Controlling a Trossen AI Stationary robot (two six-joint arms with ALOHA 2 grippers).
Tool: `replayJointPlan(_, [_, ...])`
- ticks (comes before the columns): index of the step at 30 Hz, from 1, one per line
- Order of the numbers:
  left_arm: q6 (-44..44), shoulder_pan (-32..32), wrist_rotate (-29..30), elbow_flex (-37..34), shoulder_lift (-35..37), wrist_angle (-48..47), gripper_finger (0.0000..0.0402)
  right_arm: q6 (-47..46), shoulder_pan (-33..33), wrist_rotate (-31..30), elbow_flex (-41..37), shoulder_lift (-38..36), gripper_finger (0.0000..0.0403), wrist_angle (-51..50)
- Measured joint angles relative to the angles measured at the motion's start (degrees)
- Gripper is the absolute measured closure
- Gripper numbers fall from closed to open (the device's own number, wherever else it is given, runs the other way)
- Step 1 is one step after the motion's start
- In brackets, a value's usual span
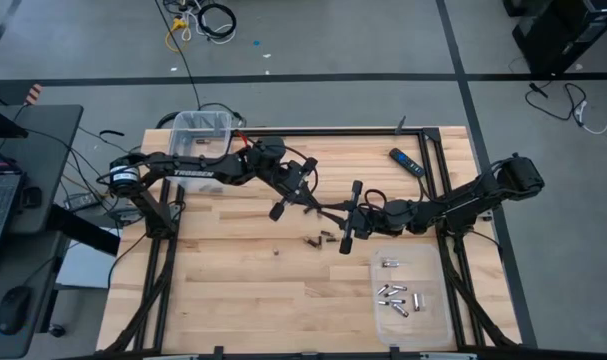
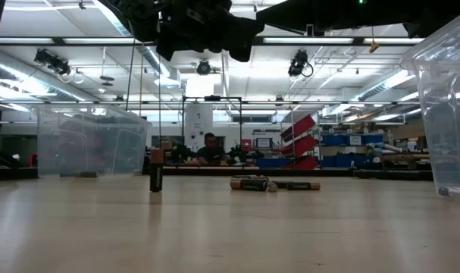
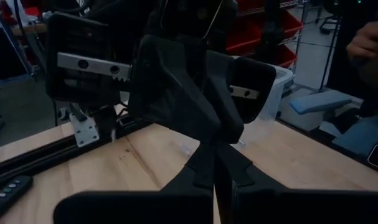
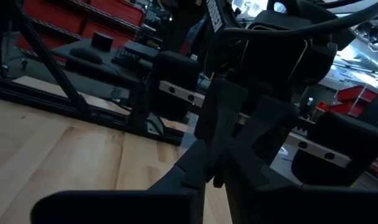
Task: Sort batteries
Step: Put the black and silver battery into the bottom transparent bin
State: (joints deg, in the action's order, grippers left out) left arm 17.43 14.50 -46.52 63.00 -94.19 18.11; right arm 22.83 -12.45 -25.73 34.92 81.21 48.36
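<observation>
Crowding both arms mid-table, you risk a collision: your clenched left pincer [image 1: 292, 196] nearly meets the right pincer [image 1: 351, 217] (grip unclear) above loose small cylindrical batteries [image 1: 319, 239].

Whatever lies between the two meeting hands [image 1: 321, 208] seems hidden by their fingers.

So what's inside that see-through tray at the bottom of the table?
The clear tray holds several small silvery batteries lying loose, seen from above. Nothing covers them. The arms are elsewhere, over the table's middle. The tall bin at the far edge is too faint to tell.
</observation>
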Motion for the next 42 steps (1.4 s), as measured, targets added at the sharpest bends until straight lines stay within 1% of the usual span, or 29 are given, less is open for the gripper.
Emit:
replayJointPlan(11, [0.0,0.0,1.3,0.1,0.0,-2.7,0.04,-0.9,0.0,-0.6,-0.1,0.1,0.0375,-0.4])
replayJointPlan(14, [0.0,0.1,2.0,0.1,0.1,-3.4,0.0401,-2.2,0.0,-3.0,-0.1,0.1,0.0377,-0.6])
replayJointPlan(16, [0.0,0.1,3.6,0.1,0.1,-4.3,0.0401,-3.2,0.0,-5.3,-0.1,0.1,0.0379,-0.9])
replayJointPlan(19, [0.1,0.0,6.1,0.2,0.1,-7.6,0.0401,-6.4,0.1,-13.6,0.9,-0.1,0.0385,-3.1])
replayJointPlan(21, [0.1,0.0,6.5,0.2,0.1,-10.0,0.0401,-9.0,0.5,-17.1,3.2,-0.5,0.0391,-9.5])
replayJointPlan(22, [0.2,0.0,6.7,0.2,0.4,-11.3,0.0401,-11.2,0.8,-17.6,5.0,-0.9,0.0394,-14.2])
replayJointPlan(25, [0.8,0.1,7.0,0.1,2.4,-16.5,0.0401,-20.3,2.3,-17.7,12.6,-1.2,0.0401,-33.5])
replayJointPlan(28, [3.8,0.1,7.3,0.1,5.7,-21.4,0.0401,-27.7,3.8,-17.6,20.5,-0.7,0.0401,-52.1])
replayJointPlan(30, [4.9,0.0,8.3,0.1,7.8,-25.0,0.0401,-31.9,4.4,-17.1,24.4,-0.6,0.0402,-61.1])
replayJointPlan(33, [4.9,0.1,12.7,0.1,11.7,-30.6,0.0401,-36.3,4.5,-15.7,29.4,-0.7,0.0402,-70.6])
replayJointPlan(36, [5.9,0.1,20.2,0.1,16.0,-37.9,0.0401,-41.8,4.9,-12.0,33.9,-0.7,0.0402,-79.3])
replayJointPlan(38, [6.5,0.1,24.8,-0.1,18.5,-41.2,0.0401,-48.2,5.9,-6.8,36.2,-0.7,0.0402,-83.2])
replayJointPlan(40, [6.7,0.1,27.5,-1.2,21.3,-42.6,0.0401,-54.4,7.9,-1.2,37.3,-0.8,0.0402,-85.8])
replayJointPlan(42, [7.2,0.2,28.4,-3.3,24.5,-42.1,0.0401,-57.8,10.3,4.7,37.4,-0.6,0.0402,-87.9])
